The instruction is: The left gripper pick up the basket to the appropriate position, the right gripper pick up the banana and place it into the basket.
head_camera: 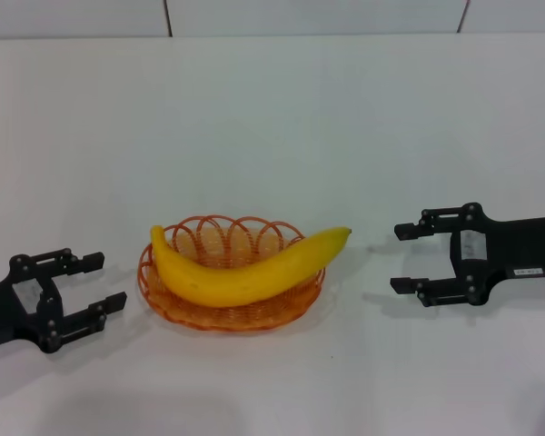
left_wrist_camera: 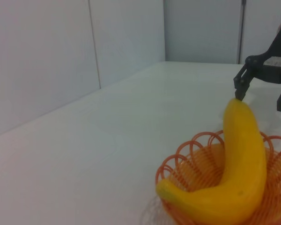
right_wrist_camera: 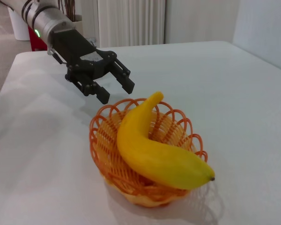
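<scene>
The yellow banana (head_camera: 245, 270) lies across the orange wire basket (head_camera: 220, 314), its ends sticking over the rim. The basket stands on the white table at front centre. My left gripper (head_camera: 100, 282) is open and empty, just left of the basket and clear of it. My right gripper (head_camera: 401, 258) is open and empty, to the right of the banana's tip with a gap between. The left wrist view shows the banana (left_wrist_camera: 234, 183), the basket (left_wrist_camera: 187, 164) and the right gripper (left_wrist_camera: 262, 91) beyond. The right wrist view shows the banana (right_wrist_camera: 154, 150), the basket (right_wrist_camera: 107, 154) and the left gripper (right_wrist_camera: 117, 89) behind them.
The white table (head_camera: 272, 127) stretches back to a pale wall. In the right wrist view a white radiator (right_wrist_camera: 131, 21) and a red object (right_wrist_camera: 37, 40) stand beyond the table's far end.
</scene>
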